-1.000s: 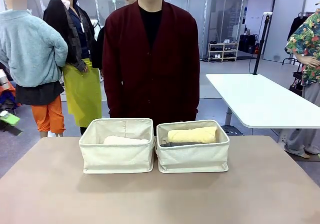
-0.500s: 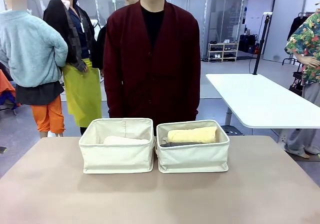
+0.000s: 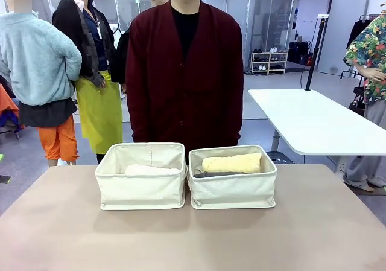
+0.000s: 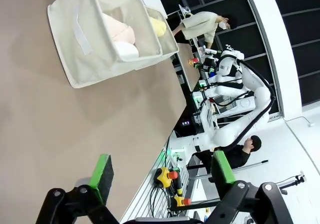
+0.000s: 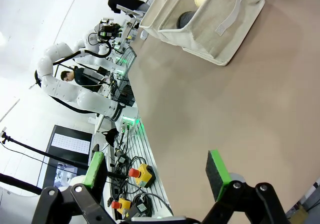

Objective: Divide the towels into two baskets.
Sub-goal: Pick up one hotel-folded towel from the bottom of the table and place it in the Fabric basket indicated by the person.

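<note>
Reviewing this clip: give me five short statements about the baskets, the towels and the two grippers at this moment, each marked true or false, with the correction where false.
1. The two baskets stand side by side on the table. True: the left basket and the right basket sit next to each other on the table.
2. The pale yellow towel lies on the table in front of the baskets. False: the pale yellow towel is in the right basket, on top of the dark grey towel.
3. The left gripper holds a towel. False: the left gripper is open, with nothing between its fingers.
4. The right gripper is open. True: the right gripper is open above the table.
5. The left basket holds nothing. False: a white towel lies in it.
</note>
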